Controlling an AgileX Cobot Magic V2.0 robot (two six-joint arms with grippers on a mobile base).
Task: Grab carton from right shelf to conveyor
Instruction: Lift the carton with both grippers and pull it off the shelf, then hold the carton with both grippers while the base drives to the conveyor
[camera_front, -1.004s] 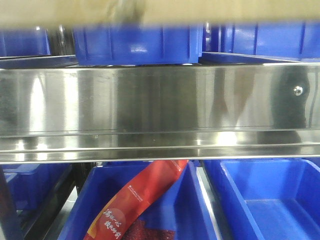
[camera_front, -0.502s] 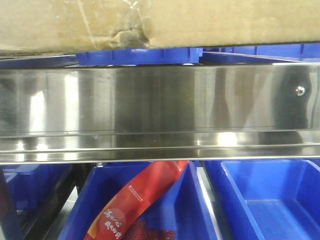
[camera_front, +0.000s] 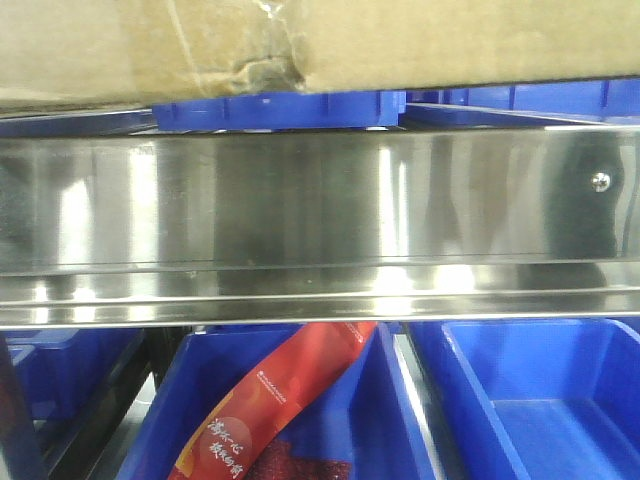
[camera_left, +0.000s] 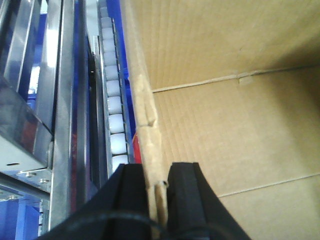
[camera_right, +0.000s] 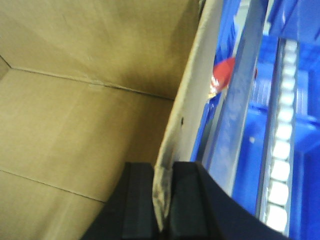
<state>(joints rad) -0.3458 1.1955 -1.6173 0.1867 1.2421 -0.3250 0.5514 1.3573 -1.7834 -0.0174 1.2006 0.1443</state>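
Observation:
The brown carton (camera_front: 400, 45) fills the top of the front view, its bottom edge torn near the middle, hanging just above the shelf's shiny steel front rail (camera_front: 300, 200) with its screw head (camera_front: 599, 181). In the left wrist view my left gripper (camera_left: 156, 187) is shut on the carton's left wall edge (camera_left: 145, 115), the open inside of the carton (camera_left: 225, 125) to its right. In the right wrist view my right gripper (camera_right: 162, 195) is shut on the carton's right wall edge (camera_right: 192, 105), with the carton's inside (camera_right: 75, 100) to its left. The conveyor is out of view.
Blue plastic bins stand behind the carton (camera_front: 280, 108) and below the rail (camera_front: 520, 400); one lower bin holds a red packet (camera_front: 270, 400). White roller tracks run beside the carton in the left wrist view (camera_left: 112, 110) and the right wrist view (camera_right: 282, 135).
The carton's bottom edge has come down in the front view, from a thin blurred strip at the top to covering most of the blue bins behind; since half a second ago it has barely shifted.

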